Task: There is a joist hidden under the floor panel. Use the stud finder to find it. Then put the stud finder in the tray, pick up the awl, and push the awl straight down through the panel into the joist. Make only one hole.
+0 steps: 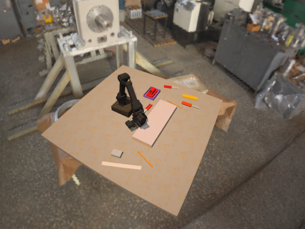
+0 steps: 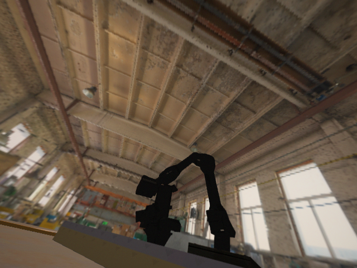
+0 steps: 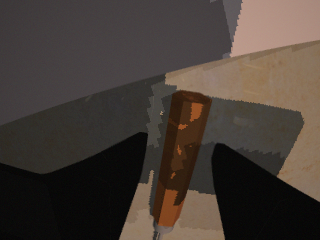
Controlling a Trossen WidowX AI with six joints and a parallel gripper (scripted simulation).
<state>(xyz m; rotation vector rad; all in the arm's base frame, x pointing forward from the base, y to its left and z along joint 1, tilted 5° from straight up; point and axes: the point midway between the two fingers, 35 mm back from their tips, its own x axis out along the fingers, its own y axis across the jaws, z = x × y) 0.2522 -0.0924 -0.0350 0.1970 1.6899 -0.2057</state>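
The awl (image 1: pixel 137 127) (image 3: pixel 184 150) has an orange-brown faceted handle and a thin metal shaft. It lies on the table beside the long edge of the floor panel (image 1: pixel 158 121) (image 3: pixel 280 25), on the arm's side. My gripper (image 3: pixel 180 146) points down over it. The fingers are partly open, one on each side of the handle, with a visible gap on both sides. In the exterior view the fingertips are hidden behind the panel. The red stud finder (image 1: pixel 152 91) sits in the purple tray (image 1: pixel 148 98). The joist is hidden under the pale panel.
Red-handled pliers (image 1: pixel 148 107) lie between the arm and the panel. Beyond the panel are two screwdrivers (image 1: pixel 167 86) (image 1: pixel 186 104), a yellow bar (image 1: pixel 190 97) and an orange stick (image 1: pixel 174 104). A grey block (image 1: pixel 116 153), a pale strip (image 1: pixel 121 165) and another orange stick (image 1: pixel 145 159) lie in front.
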